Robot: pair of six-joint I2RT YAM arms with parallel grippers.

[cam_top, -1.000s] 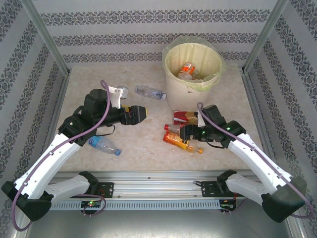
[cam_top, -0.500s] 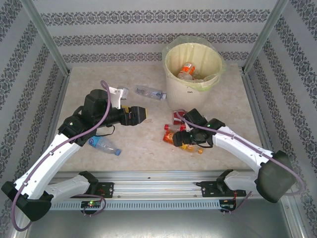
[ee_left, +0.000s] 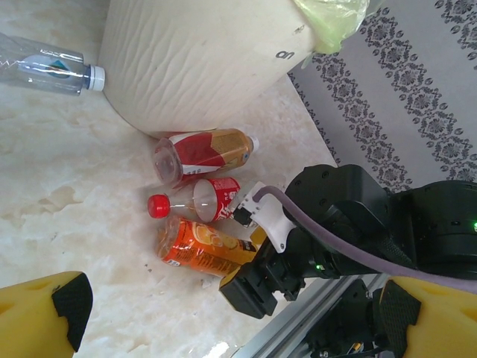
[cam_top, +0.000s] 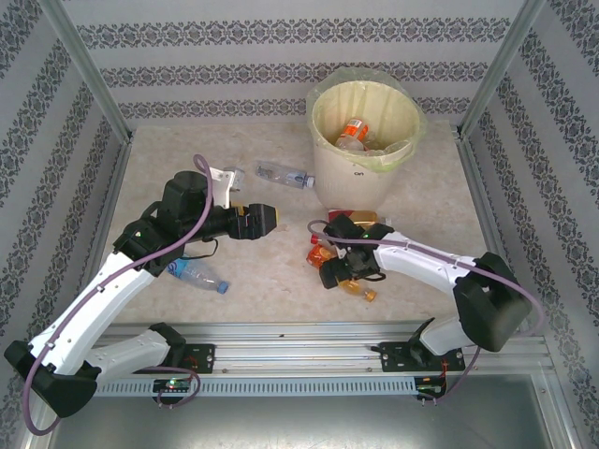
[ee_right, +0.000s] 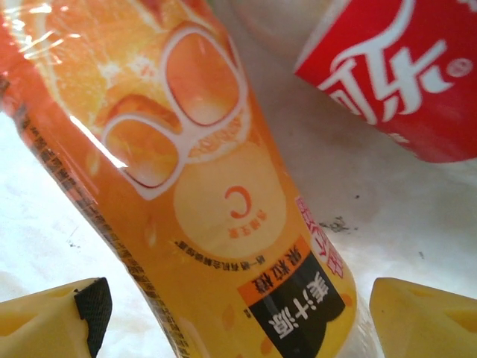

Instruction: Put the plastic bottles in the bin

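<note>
The right claw (ee_right: 237, 321) stands wide open and grips nothing. Its yellow fingertips (ee_right: 52, 317) straddle the orange bottle (ee_right: 209, 186), which lies flat on the table (ee_right: 30, 224). One fingertip stands clear of the bottle and the other is just beside it; I cannot tell whether that one touches.

Beside the orange bottle, on the side toward the bin (cam_top: 346, 182), lies the red cola bottle (ee_left: 201, 200). Its red cap (ee_left: 158, 205) points away from the right arm (ee_left: 358, 224). Next comes the brown bottle (ee_left: 205, 153) with a red label, lying right at the foot of the bin. All three lie in a row on the bin's near side, toward the arm bases.

The left claw (ee_left: 232, 309) is also wide open and empty. From above it hangs over the table to the left of the bin and nearer the arm bases, aimed at those three bottles.

Just left of the bin lies a clear bottle (cam_top: 284, 174) with a blue label, its cap end toward the bin wall. A crushed bottle (cam_top: 229, 175) lies further left of the bin. A blue-capped bottle (cam_top: 198, 274) lies furthest from the bin, close under the left arm (cam_top: 122, 271).

The bin stands upright, lined with a pale yellow-green bag (cam_top: 416, 117). Inside it an orange-labelled bottle (cam_top: 354, 129) rests among other clear bottles (cam_top: 379, 147).
</note>
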